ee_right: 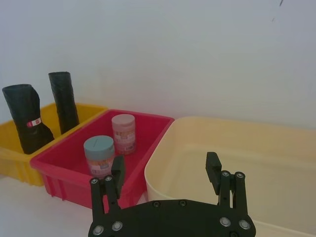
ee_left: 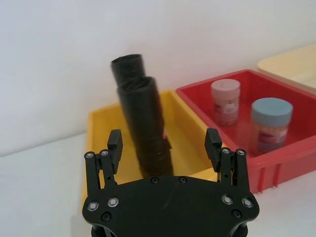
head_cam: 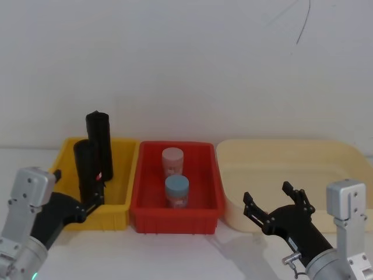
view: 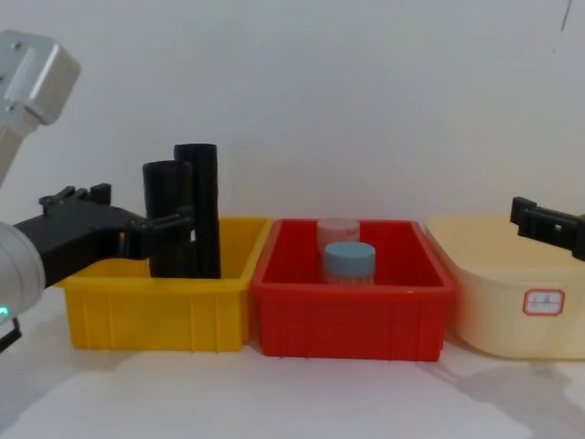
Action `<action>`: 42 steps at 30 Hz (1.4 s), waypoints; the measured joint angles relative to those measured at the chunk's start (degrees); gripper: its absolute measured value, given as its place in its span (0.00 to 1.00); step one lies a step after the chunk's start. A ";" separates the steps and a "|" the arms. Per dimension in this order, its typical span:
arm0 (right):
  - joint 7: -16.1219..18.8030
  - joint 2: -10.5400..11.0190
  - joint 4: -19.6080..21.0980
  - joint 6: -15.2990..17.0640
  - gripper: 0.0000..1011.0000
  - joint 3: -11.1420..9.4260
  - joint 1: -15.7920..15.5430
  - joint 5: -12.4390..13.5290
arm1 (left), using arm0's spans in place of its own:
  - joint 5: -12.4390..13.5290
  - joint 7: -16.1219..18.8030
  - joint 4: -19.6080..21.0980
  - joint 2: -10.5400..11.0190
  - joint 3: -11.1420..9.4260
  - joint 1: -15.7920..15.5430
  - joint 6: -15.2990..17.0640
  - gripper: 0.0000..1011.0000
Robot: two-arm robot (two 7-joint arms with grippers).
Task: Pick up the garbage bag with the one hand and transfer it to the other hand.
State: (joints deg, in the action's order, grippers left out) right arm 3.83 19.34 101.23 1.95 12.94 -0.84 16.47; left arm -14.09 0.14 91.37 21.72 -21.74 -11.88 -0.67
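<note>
At eight o'clock in the head view, the green-lit black left hand [ee_left: 164, 139] is hanging spread wide, gripping nothing. Just ahead, between its fingers [ee_left: 115, 144], the stickered black cylindrical garbage bag roll [ee_left: 148, 118] is standing upright in the yellow plastic bin [view: 155, 315]. A plain black roll [head_cam: 99, 131] is crowding it at one o'clock; closing risks catching both or toppling them. At four o'clock, the black right hand [head_cam: 267, 194] is hovering spread.

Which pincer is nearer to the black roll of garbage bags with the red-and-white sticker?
Left. The left pincer is open right at the black stickered roll in the yellow plastic bin; the right pincer hangs open before the cream plastic tub, far off.
</note>
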 joint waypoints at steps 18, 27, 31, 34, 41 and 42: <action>0.00 0.00 0.00 0.00 0.99 0.00 0.00 0.00 | -4.04 -4.26 -4.91 -0.66 2.65 -2.55 1.05 0.99; 0.00 0.00 0.00 0.00 0.99 0.00 0.00 0.00 | -5.09 -7.16 -7.80 -1.69 2.57 -5.02 1.33 0.99; 0.00 0.00 0.00 0.00 0.99 0.00 0.00 0.00 | -5.30 -7.98 -9.12 -2.24 2.57 -6.07 1.28 0.99; 0.00 0.00 0.00 0.00 0.99 0.00 0.00 0.00 | -5.35 -8.50 -10.59 -2.84 2.63 -7.22 0.88 0.99; 0.00 0.00 0.00 0.00 0.99 0.00 0.00 0.00 | -5.17 -9.31 -13.64 -3.86 2.70 -9.46 -0.08 0.99; 0.00 0.00 0.00 0.00 0.99 0.00 0.00 0.00 | -5.17 -9.31 -13.64 -3.86 2.70 -9.46 -0.08 0.99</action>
State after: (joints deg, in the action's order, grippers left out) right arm 3.83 19.34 101.23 1.95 12.94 -0.84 16.47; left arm -19.26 -9.17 77.73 17.86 -19.04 -21.34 -0.74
